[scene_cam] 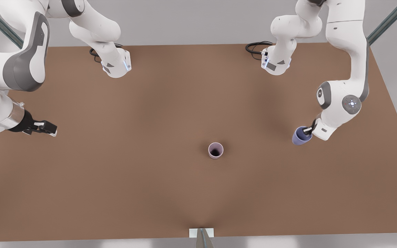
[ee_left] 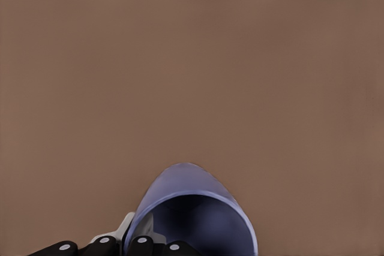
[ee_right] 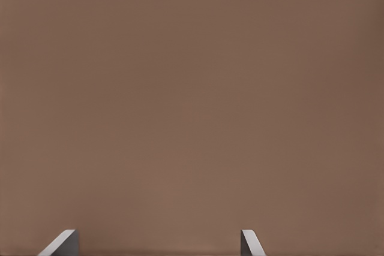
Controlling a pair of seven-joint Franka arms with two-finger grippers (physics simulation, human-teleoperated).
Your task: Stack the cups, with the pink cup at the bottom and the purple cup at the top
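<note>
While your left gripper (scene_cam: pixel 309 132) clamps the purple cup (scene_cam: pixel 300 136), the pink cup (scene_cam: pixel 215 150) stands near the front view's middle. Your right gripper (scene_cam: pixel 48 128) waits, fingers apart.

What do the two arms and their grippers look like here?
Both arms are glossy white with grey joint panels. Black cables loop at their bases. The left gripper has black fingers; the right gripper is black on a silver wrist ring. One joint cap carries small blue and white marks.

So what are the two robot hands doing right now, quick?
Left gripper: shut on the purple cup, at the front view's right.
Right gripper: open, holding nothing, waiting at the front view's left.
</note>
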